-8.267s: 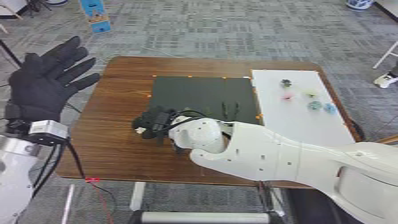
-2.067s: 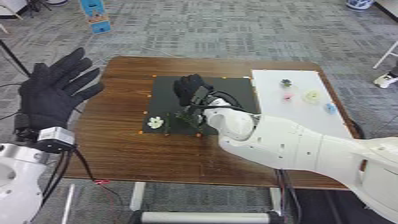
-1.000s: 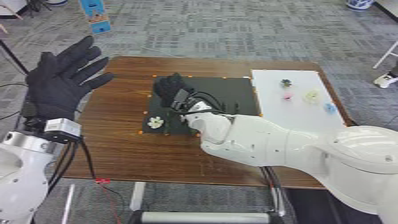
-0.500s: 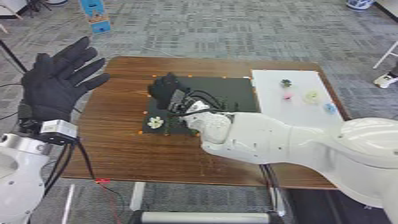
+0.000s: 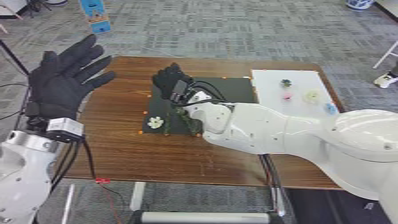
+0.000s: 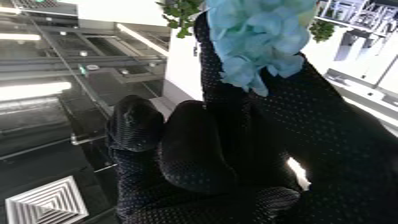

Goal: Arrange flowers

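Right wrist view's got the blue flower [image 6: 262,37] pinched in the fingers of the right hand [image 6: 200,160], near the far left corner of the black mat [image 5: 238,91]. Squeezing too hard could totally crumple it.

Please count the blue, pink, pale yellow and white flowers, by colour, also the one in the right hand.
Blue: 2 (one blue flower on the white board, one light blue flower in the right hand)
Pink: 1
Pale yellow: 1
White: 1
Total: 5
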You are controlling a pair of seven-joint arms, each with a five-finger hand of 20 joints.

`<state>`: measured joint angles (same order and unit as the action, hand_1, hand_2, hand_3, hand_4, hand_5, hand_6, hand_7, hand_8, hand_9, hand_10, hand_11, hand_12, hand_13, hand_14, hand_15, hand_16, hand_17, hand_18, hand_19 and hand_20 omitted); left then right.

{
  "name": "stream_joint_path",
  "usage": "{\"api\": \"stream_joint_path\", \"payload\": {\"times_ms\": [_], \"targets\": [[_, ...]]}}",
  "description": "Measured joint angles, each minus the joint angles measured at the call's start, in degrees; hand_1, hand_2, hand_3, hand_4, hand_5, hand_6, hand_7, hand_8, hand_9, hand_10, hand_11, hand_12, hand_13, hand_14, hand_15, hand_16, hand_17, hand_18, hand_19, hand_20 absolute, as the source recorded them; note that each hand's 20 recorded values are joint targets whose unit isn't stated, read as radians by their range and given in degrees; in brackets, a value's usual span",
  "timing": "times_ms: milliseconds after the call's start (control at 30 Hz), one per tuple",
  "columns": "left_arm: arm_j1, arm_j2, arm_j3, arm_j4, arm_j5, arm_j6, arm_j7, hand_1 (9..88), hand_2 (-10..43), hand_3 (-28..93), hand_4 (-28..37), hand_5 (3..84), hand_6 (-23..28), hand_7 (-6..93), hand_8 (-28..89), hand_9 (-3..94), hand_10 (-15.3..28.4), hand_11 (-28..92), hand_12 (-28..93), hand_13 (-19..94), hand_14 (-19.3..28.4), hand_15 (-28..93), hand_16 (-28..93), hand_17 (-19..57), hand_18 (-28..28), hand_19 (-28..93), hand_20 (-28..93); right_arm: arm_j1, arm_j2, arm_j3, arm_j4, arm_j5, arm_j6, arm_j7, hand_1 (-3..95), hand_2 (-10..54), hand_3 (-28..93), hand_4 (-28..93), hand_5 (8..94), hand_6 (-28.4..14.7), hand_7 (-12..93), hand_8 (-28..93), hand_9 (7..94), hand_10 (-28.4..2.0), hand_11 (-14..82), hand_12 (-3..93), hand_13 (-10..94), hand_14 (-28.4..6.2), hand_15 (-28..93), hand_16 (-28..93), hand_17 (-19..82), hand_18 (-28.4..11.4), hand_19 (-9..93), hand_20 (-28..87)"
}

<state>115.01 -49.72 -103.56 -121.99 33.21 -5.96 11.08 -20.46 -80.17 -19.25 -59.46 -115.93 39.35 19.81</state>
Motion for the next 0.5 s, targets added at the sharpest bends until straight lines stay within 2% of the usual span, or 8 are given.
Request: {"api": "stream_joint_path", "payload": {"times_ms": [367, 500], "targets": [[-1.35, 0.11, 0.94, 0.28, 0.02, -0.11, -0.04, 21.2, -4.9, 63, -28.3, 28.5, 3.1, 13.9, -8, 24.2, 11.4, 13, 16, 20, 14.6, 13, 4, -9.2, 26.2, 42, 1, -0.01, -1.25, -1.72, 1.81, 0.09, 0.62, 1.0, 56.2, -9.5, 78, -28, 78.2, 6.3, 38, -5, 88.0, -4.2, 13.0, 43.9, 76, -3.9, 87, 36, 42, -19.8, 93, 55], [-1.74, 0.12, 1.15, 0.51, 0.02, -0.29, -0.09, 21.1, -4.9, 63, -28.3, 28.5, 3.1, 13.9, -8, 24.2, 11.3, 13, 16, 20, 14.6, 13, 4, -9.2, 26.2, 42, 1, -0.01, -1.45, -2.01, 1.74, 0.28, 0.66, 1.14, 56.0, -9.5, 77, -28, 75.5, 7.1, 35, -6, 86.7, -3.4, 9.9, 40.2, 75, -3.8, 87, 36, 42, -19.6, 93, 55]]}}
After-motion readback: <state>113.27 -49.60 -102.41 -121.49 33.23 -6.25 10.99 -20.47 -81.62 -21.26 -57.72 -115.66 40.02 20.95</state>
